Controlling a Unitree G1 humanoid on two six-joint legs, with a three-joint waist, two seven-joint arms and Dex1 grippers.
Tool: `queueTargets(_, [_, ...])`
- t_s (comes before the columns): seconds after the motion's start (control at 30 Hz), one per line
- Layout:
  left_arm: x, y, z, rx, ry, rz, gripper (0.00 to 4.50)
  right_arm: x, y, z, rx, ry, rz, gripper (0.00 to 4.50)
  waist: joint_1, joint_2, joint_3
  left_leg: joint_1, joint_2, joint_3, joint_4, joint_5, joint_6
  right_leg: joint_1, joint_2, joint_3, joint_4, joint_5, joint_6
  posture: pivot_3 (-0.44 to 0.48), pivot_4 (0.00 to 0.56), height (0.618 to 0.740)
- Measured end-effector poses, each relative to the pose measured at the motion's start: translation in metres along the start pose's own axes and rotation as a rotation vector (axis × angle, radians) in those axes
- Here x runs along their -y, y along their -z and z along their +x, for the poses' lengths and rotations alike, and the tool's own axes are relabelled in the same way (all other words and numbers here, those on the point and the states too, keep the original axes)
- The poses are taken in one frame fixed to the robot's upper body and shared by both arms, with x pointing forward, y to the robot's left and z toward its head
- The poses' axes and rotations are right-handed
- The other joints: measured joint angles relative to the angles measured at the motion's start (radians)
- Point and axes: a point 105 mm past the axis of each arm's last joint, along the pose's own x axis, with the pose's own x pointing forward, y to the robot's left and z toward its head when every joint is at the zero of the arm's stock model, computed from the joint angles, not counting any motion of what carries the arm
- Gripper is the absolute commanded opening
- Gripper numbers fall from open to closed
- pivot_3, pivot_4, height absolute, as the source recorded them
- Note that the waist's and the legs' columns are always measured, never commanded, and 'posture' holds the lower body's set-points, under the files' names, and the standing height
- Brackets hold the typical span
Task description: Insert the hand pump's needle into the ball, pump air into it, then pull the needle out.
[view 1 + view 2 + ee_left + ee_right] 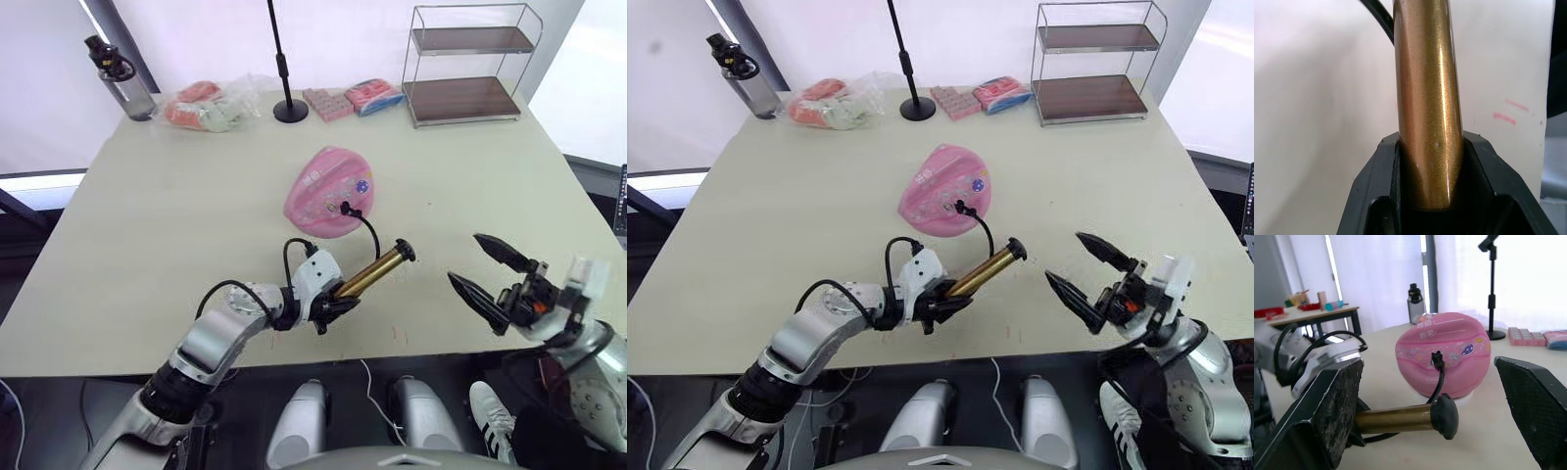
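Left gripper (331, 305) clamps hand pump (374, 273) at barrel, near table (147, 215) front edge, steadying it. Hose ends at black fitting seated in ball (328, 191) at table centre; needle itself hidden, likely inserted. Right gripper (487, 269) spread wide, empty, beside pump's capped end, likely poised for handle. Count: one pump, one ball, two grippers.

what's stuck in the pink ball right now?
A black fitting on the thin black hose sits in the squashed pink rubber ball. The needle itself is hidden inside. The left gripper clamps the gold-bronze hand pump; the right gripper is open.
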Motion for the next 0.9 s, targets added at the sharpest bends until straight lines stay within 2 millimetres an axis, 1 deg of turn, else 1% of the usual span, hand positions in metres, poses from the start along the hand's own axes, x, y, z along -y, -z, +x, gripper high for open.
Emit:
queueTargets(0.1, [-0.008, -0.012, -0.002, 0.108, -0.016, 0.027, 1.14, 0.000, -0.002, 0.016, 0.032, 0.070, 0.080, 4.50, -0.002, 0.000, 0.000, 0.000, 0.000, 0.000, 0.000, 0.000, 0.000, 0.000, 0.000, 0.000, 0.000, 0.000, 0.000, 0.000, 0.150, 0.731])
queueTargets(0.2, [-0.012, -0.018, -0.002, 0.181, -0.023, 0.030, 1.14, 0.002, 0.000, 0.027, 0.023, 0.121, 0.170, 4.50, -0.004, 0.000, 0.000, 0.000, 0.000, 0.000, 0.000, 0.000, 0.000, 0.000, 0.000, 0.000, 0.000, 0.002, 0.003, 0.000, 0.150, 0.731])
queueTargets(0.27, [-0.014, -0.020, -0.001, 0.227, -0.029, 0.015, 1.14, 0.002, 0.000, 0.036, 0.023, 0.136, 0.246, 4.50, -0.005, 0.000, 0.000, 0.000, 0.000, 0.000, 0.000, 0.000, 0.000, 0.000, 0.000, 0.000, 0.000, 0.002, 0.003, 0.000, 0.150, 0.731])
queueTargets(0.4, [-0.013, -0.024, 0.001, 0.289, -0.006, 0.004, 1.14, 0.004, -0.011, 0.058, 0.051, 0.144, 0.343, 4.50, -0.008, 0.000, 0.000, 0.000, 0.000, 0.000, 0.000, 0.000, 0.000, 0.000, 0.001, 0.000, 0.001, 0.003, 0.003, 0.000, 0.150, 0.731])
queueTargets(0.5, [-0.017, -0.024, -0.001, 0.316, -0.008, 0.000, 1.14, 0.006, -0.016, 0.073, 0.045, 0.137, 0.425, 4.50, -0.009, 0.000, 0.000, 0.000, 0.001, 0.000, 0.000, 0.000, 0.000, 0.000, 0.002, 0.000, 0.001, 0.003, 0.002, 0.000, 0.150, 0.731])
queueTargets(0.63, [-0.018, -0.024, -0.001, 0.333, 0.005, 0.008, 1.14, 0.007, -0.014, 0.084, 0.022, 0.133, 0.545, 4.50, -0.008, 0.000, 0.000, 0.000, 0.001, 0.000, 0.000, 0.000, 0.001, 0.000, 0.002, 0.000, 0.000, 0.004, 0.001, 0.000, 0.150, 0.731])
queueTargets(0.7, [-0.018, -0.028, -0.001, 0.356, 0.015, 0.019, 1.14, 0.007, -0.014, 0.089, 0.024, 0.125, 0.610, 4.50, -0.009, 0.000, 0.000, 0.000, 0.001, 0.000, 0.000, -0.001, 0.002, 0.000, 0.002, 0.000, 0.000, 0.004, 0.001, 0.000, 0.150, 0.731])
queueTargets(0.9, [-0.014, -0.033, 0.000, 0.387, 0.039, 0.035, 1.14, 0.007, -0.013, 0.093, 0.009, 0.130, 0.677, 4.50, -0.010, 0.000, 0.000, 0.000, 0.001, 0.000, 0.000, -0.001, 0.002, 0.000, 0.003, 0.000, 0.000, 0.004, 0.001, 0.000, 0.150, 0.731])
